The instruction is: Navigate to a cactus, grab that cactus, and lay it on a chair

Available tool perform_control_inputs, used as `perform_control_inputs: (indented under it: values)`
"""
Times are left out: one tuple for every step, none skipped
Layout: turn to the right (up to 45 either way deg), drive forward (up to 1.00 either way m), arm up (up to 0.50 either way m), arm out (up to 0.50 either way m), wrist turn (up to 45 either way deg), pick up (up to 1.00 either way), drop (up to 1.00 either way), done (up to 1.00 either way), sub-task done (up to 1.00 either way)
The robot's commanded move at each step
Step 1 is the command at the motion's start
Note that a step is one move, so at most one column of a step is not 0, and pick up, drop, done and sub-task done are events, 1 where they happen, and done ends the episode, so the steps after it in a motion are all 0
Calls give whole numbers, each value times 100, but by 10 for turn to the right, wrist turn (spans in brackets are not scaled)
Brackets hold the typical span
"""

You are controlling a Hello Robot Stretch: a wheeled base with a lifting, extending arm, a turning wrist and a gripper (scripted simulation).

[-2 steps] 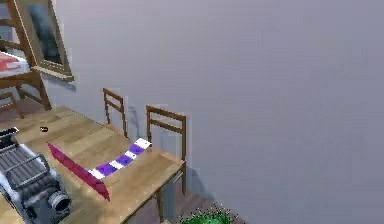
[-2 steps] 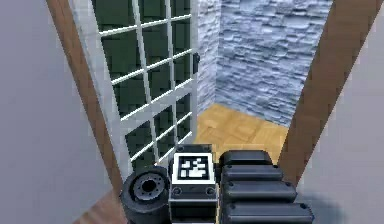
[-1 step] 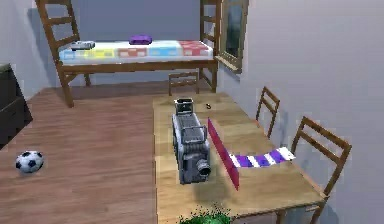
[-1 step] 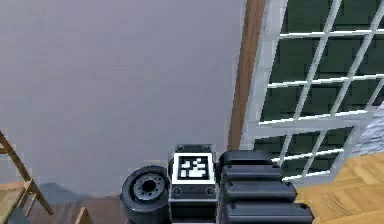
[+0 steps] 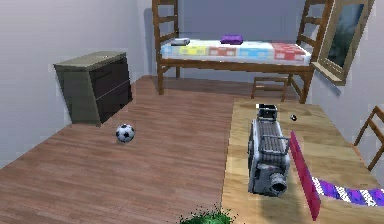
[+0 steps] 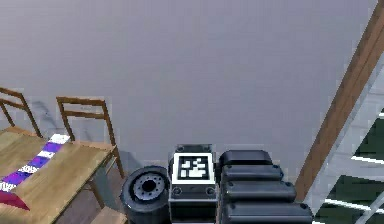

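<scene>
Cactus, I judged, was green spiky tuft [image 5: 205, 214] low off table [image 5: 335, 140] near corner. Gripper [image 6: 148, 190] sat tucked in beside table, likely for driving; fingers' state and any load, could not tell. Chair [image 6: 85, 118] stood at table's far side, a possible drop spot.
</scene>
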Motion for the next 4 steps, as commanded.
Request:
perform_control_inputs:
  values:
    - [0, 0, 0, 28, 0, 0, 0, 0, 0]
    - [0, 0, 0, 0, 390, 0, 0, 0, 0]
    - [0, 0, -40, 0, 0, 0, 0, 0, 0]
    - [0, 0, -50, 0, 0, 0, 0, 0, 0]
